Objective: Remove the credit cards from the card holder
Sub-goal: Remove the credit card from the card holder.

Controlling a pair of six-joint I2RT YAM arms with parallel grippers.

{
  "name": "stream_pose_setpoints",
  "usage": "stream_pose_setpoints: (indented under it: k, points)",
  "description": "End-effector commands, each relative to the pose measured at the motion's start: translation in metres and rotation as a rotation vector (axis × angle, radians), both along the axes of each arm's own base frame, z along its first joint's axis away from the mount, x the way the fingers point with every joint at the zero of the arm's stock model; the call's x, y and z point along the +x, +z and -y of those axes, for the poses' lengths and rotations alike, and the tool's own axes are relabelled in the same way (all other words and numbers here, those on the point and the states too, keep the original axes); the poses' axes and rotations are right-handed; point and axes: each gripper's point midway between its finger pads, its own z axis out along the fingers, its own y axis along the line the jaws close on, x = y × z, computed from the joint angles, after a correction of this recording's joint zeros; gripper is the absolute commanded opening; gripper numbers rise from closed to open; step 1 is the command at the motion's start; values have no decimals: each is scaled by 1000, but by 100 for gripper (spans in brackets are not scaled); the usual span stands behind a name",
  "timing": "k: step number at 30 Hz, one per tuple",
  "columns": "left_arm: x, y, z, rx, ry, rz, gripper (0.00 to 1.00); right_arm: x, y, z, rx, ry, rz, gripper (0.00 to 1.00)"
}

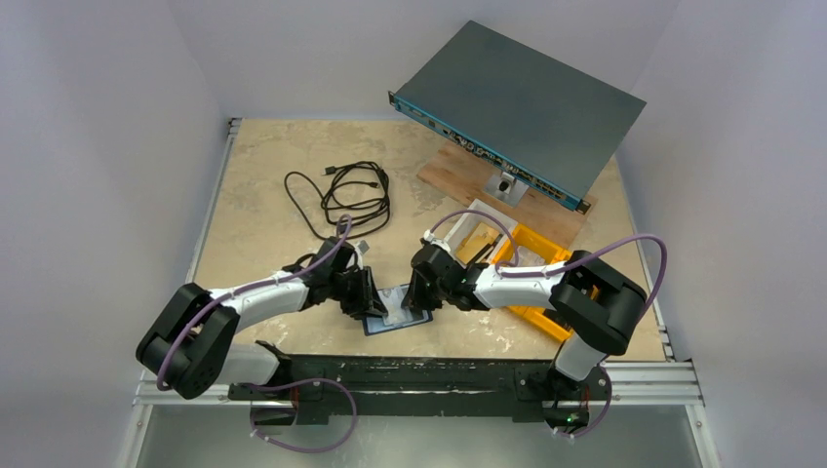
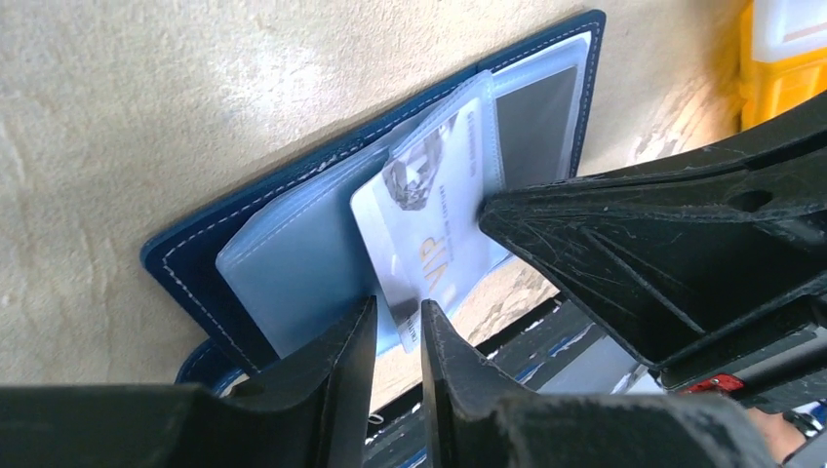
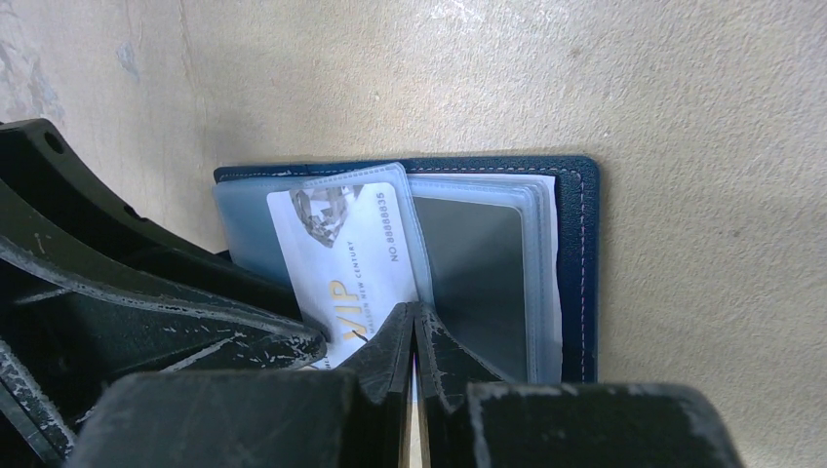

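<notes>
Here, left gripper (image 2: 398, 310) straddles the white card (image 2: 421, 219) at its near end, bite unclear. The card runs lengthwise away from its jaws, while closed right gripper (image 3: 413, 317) presses the card holder (image 3: 582, 253).

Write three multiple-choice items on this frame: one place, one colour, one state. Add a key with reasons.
1. Where is the card holder?
A. on the table between the left gripper and right gripper
B. at the far edge
C. lifted clear

2. Its cover colour?
A. red
B. navy blue
C. yellow

3. The white card is:
A. fully sleeved
B. loose on the tabletop
C. partly out of its clear sleeve

Key:
1 A, the top view shows it flat between both fingertips.
2 B, both wrist views show a navy stitched border.
3 C, its end sticks out between the left gripper's fingers.
</notes>
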Motion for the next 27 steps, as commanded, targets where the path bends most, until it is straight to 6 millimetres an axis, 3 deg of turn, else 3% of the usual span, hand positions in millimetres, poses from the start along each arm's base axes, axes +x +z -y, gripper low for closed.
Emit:
stream_pose_setpoints:
  k: [1,9,27]
  points:
    - [8,0,9,-79,28,20,24,-34,-58,58,-255,7,-124,0]
    - [11,6,14,-135,49,26,0,-34,-58,62,-268,2,-124,0]
    - [5,6,-20,-2,57,34,0,-31,-63,79,-304,-31,-127,0]
